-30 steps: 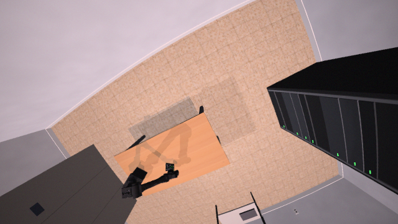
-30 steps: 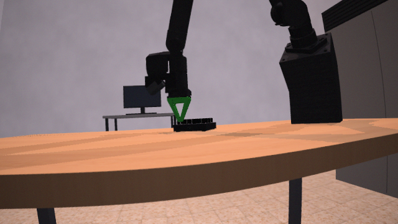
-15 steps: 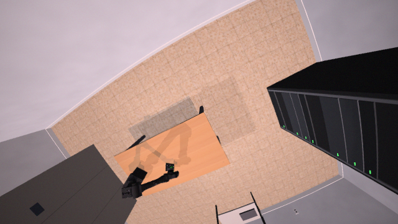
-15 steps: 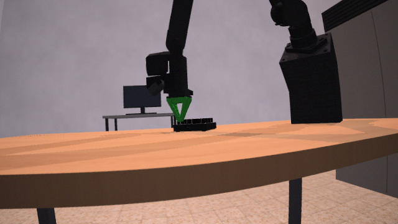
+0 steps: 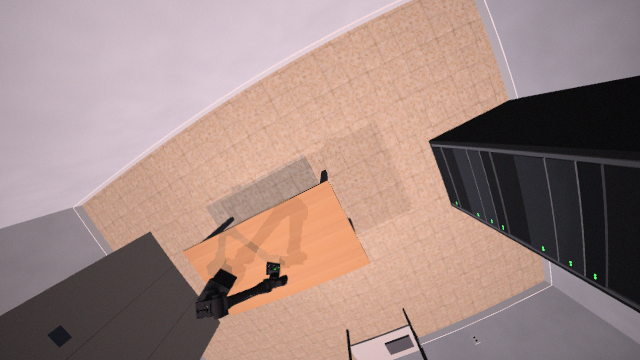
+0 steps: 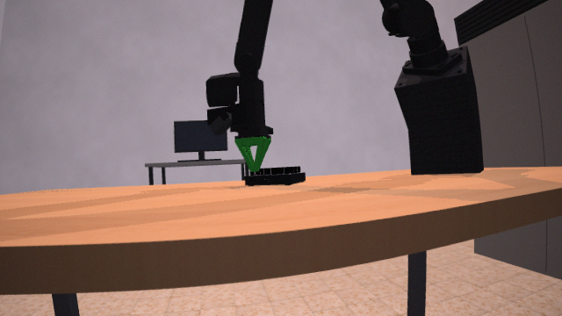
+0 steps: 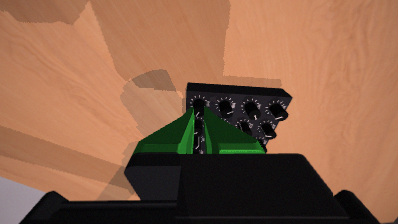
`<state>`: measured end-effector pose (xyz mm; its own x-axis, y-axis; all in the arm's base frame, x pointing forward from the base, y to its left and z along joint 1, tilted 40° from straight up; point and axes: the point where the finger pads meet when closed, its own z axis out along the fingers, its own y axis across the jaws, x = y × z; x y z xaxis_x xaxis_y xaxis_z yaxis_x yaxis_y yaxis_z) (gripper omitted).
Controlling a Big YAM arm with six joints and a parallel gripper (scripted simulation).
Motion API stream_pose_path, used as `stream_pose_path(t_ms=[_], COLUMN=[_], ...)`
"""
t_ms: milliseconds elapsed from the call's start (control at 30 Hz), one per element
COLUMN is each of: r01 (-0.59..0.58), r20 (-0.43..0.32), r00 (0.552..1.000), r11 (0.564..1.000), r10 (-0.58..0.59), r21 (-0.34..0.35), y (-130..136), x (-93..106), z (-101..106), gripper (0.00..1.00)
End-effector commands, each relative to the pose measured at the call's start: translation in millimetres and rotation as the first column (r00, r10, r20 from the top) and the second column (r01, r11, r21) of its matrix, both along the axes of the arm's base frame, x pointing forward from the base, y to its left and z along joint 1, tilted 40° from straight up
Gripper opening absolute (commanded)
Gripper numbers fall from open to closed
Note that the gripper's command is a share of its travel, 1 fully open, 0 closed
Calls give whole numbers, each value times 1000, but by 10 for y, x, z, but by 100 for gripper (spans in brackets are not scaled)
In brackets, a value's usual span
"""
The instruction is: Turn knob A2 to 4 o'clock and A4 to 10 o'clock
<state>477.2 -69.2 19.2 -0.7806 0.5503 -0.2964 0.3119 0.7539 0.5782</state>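
Observation:
The black knob box stands flat on the wooden table, and shows small from above in the top view. In the wrist view the knob box shows a far row of black knobs with white lines; the printed names are too small to read. My gripper, with green fingers, points straight down at the box's left end. In the wrist view the gripper is shut on the leftmost knob in view. I cannot tell which name that knob has. The fingers hide the knobs behind it.
The arm's black base block stands on the table at the right. A grey cabinet rises beyond the table's right edge. A desk with a monitor stands far behind. A dark server rack stands across the room.

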Motion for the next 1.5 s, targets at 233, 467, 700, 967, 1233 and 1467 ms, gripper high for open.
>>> stream_pose_path(t_ms=[233,467,700,967,1233,1467], r01=[12,9,9,9,17,17], r20=[7,9,9,10,20,20], r00=[1000,1000,1000,1000,1000,1000], r11=[1000,1000,1000,1000,1000,1000], r10=[-12,-8,-9,-9,-17,-17], r21=[-3,-3,-3,-3,-10,-11], y=[-21,-18,-18,-24,-136,-203], x=[79,81,81,76,-41,-149], z=[10,16,16,28,170,318], gripper=[8,19,19,19,19,19])
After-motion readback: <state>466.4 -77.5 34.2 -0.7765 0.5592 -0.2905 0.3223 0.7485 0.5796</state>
